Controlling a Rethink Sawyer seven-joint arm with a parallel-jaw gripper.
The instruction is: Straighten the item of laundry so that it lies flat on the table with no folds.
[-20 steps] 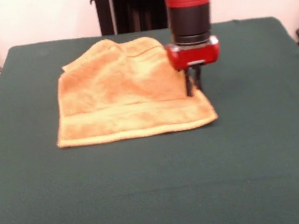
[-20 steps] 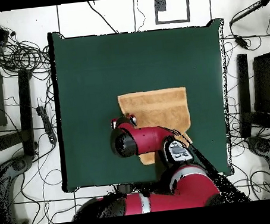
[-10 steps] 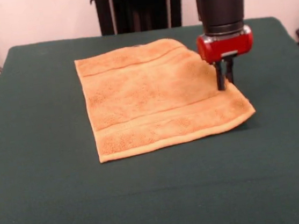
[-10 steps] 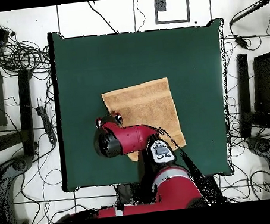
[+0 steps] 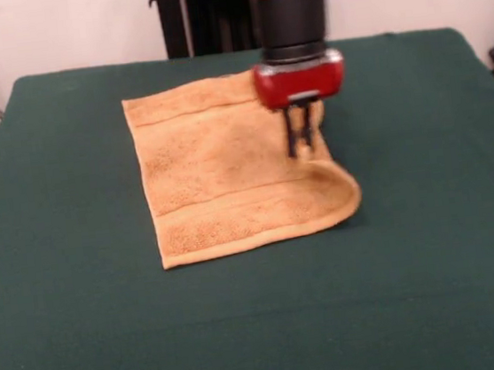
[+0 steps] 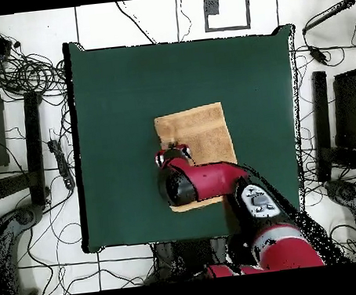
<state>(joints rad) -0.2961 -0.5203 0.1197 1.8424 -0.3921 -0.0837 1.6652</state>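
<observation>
The table (image 5: 432, 244) is covered in plain dark green felt-like cloth, unmarked, and carries nothing but the towel. The golden-orange terry towel (image 5: 219, 175) lies slightly left of centre in the front view, toward the far half of the surface. Its left part lies flat, with a woven band visible near the front hem and another near the far hem. Its right edge is lifted and curled over in a rounded loop standing off the cloth.

The gripper (image 5: 303, 147), on the red and black arm (image 5: 292, 28), stands upright over the towel's raised right side. Its dark fingers (image 5: 291, 135) are drawn close together, pinching towel fabric.

From overhead, the arm (image 6: 208, 180) covers the towel's (image 6: 199, 132) nearer portion. Around the table (image 6: 112, 90) the floor is pale, with dark seam lines. Black cables (image 6: 15, 72) lie tangled at one side, with dark equipment stands (image 6: 320, 123) on the other. In the front view a pale wall (image 5: 59, 28) rises behind the table.
</observation>
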